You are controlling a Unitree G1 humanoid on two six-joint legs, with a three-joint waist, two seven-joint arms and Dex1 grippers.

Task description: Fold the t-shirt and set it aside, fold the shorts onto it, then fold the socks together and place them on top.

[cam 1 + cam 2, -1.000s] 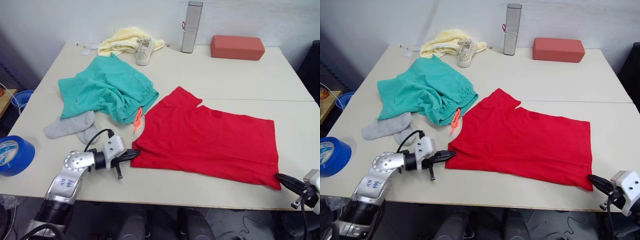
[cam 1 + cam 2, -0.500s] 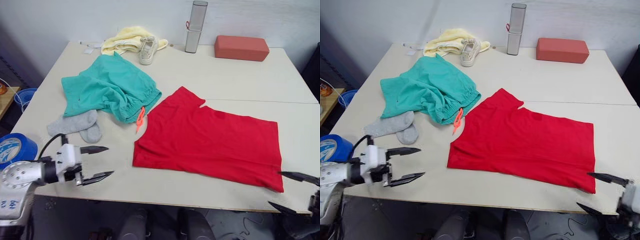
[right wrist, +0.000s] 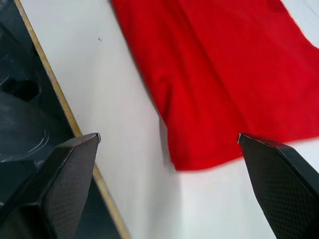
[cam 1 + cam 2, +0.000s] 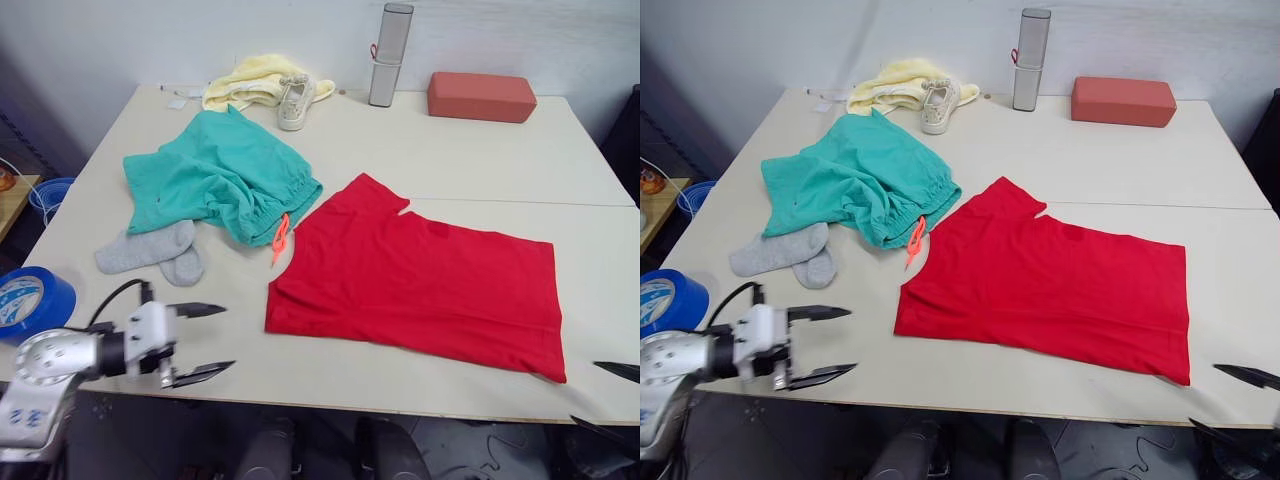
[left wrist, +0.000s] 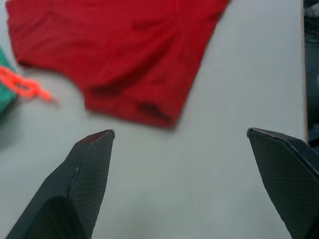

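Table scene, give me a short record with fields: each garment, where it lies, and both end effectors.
t-shirt: spread flat, partly folded, near front edge of the table
shorts: bunched, left of t-shirt
socks: together, beside shorts, toward front edge
left end effector: open, empty, left of t-shirt
right end effector: open, empty, by t-shirt's near right corner

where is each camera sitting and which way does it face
Left and right eye views: on the head, looking forward and down over the table; left pincer open at the near edge.
Left wrist view: along the left pincer's open fingers at the t-shirt.
Right wrist view: along the open right pincer at the table's near edge.
Shared: the red t-shirt.
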